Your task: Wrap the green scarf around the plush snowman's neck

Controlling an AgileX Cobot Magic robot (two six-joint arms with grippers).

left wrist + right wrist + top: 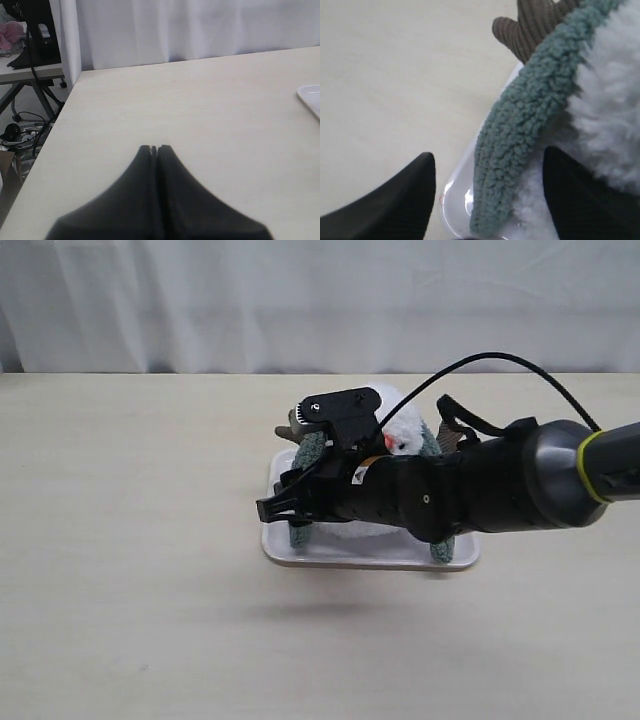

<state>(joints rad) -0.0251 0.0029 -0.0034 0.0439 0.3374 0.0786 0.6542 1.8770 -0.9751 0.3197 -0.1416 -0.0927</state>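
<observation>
Grey-green fuzzy fabric fills the gap between the spread jaws of the right gripper (487,159). One end of the green scarf (520,130) hangs there, clear of both fingers as far as shows, its tip down in the white tray (454,192). Against the far side of one jaw, the plush snowman (612,95) presses its white fur to the scarf. Beyond the jaw tips a brown corduroy twig arm (527,27) juts over the table (390,70). Well apart, the left gripper (154,149) hovers above the table, jaws pressed together on nothing.
</observation>
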